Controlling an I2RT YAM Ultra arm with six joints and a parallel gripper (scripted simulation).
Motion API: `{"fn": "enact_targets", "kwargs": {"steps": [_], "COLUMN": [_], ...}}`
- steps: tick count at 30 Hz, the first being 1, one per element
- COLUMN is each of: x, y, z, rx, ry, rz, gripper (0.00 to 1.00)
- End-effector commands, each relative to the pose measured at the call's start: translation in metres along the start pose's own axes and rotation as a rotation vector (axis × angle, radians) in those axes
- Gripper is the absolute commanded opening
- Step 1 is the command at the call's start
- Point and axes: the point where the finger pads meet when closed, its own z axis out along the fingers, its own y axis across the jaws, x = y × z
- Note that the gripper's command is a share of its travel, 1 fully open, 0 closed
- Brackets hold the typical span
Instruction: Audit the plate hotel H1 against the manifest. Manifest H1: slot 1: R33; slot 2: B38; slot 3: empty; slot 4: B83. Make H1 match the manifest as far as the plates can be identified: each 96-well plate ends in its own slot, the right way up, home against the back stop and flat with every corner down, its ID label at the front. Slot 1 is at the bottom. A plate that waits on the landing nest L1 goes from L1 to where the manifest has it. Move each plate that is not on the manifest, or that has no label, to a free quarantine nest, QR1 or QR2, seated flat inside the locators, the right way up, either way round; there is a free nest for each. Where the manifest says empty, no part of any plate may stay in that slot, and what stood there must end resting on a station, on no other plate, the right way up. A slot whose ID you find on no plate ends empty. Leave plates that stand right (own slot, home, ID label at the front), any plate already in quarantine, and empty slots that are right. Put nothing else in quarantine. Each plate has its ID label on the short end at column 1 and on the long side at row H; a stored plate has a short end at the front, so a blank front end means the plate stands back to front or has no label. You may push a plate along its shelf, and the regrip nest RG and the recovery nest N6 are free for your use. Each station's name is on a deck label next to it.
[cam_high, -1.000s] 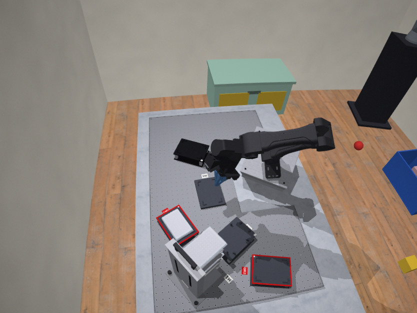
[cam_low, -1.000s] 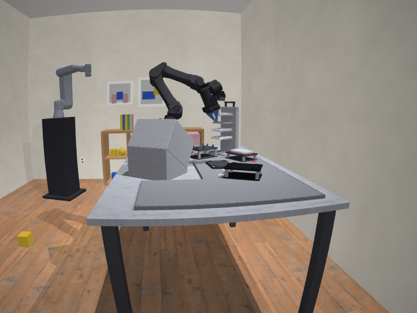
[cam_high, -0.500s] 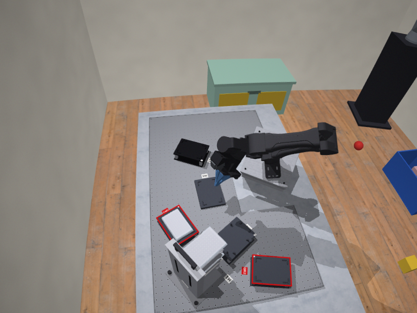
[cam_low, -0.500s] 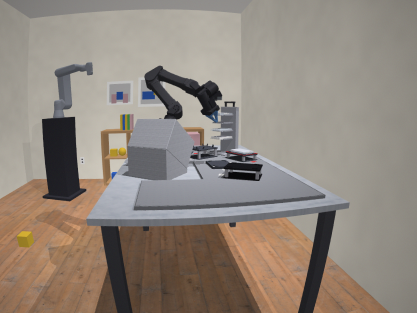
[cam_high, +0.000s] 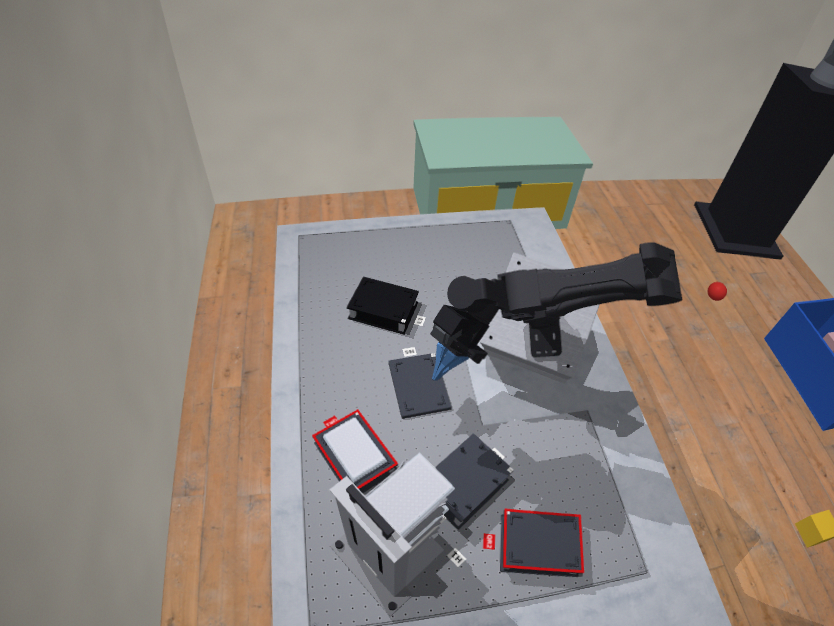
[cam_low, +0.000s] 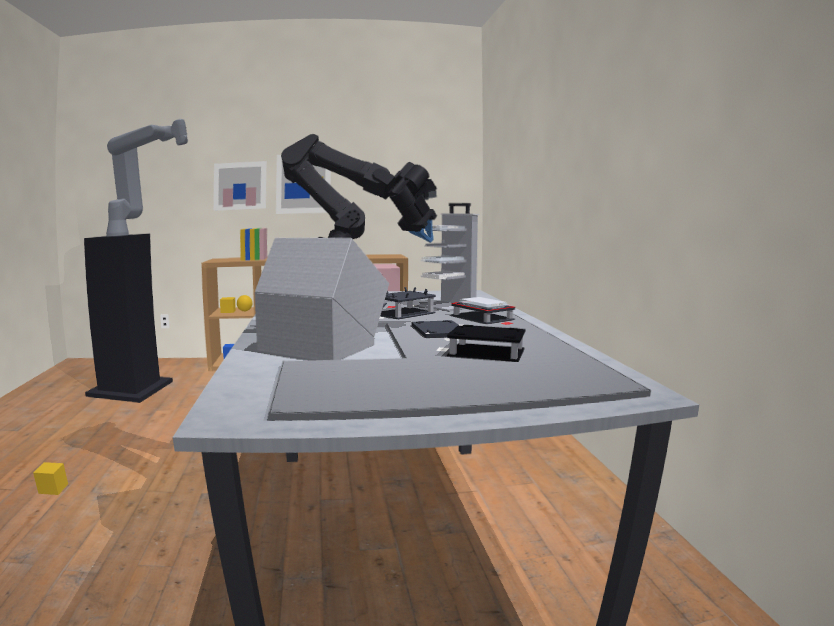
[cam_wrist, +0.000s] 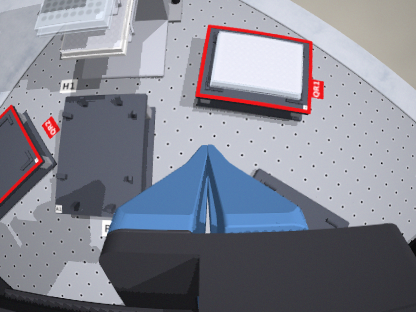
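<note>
My gripper (cam_high: 441, 367) has blue fingers, is shut on nothing and hangs high above the deck, over the near corner of nest N6 (cam_high: 419, 385). It also shows in the wrist view (cam_wrist: 208, 164) and in the exterior view (cam_low: 423, 233). The plate hotel H1 (cam_high: 387, 528) stands at the front left with white plates on its shelves; the top plate (cam_high: 408, 495) juts forward. Some labels are readable. A white plate (cam_high: 355, 448) (cam_wrist: 256, 68) lies in the red-framed quarantine nest QR1. The other red-framed nest, QR2 (cam_high: 542, 541), is empty.
The regrip nest RG (cam_high: 474, 479) stands empty beside the hotel, and also shows in the wrist view (cam_wrist: 103, 142). The black landing nest L1 (cam_high: 383, 304) is at the back left. The arm's base (cam_high: 544, 336) is on a grey block to the right.
</note>
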Motion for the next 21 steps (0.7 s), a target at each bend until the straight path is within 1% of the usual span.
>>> {"fn": "enact_targets", "kwargs": {"steps": [1, 6, 8, 21], "x": [-0.017, -0.020, -0.020, -0.024], "y": [0.010, 0.027, 0.027, 0.069], "z": [-0.003, -0.002, -0.002, 0.001], "rx": [0.020, 0.019, 0.019, 0.014], "ry": [-0.037, -0.040, -0.040, -0.047], "rz": [-0.017, -0.014, -0.014, -0.001], "gripper": [0.00, 0.00, 0.00, 0.00]}}
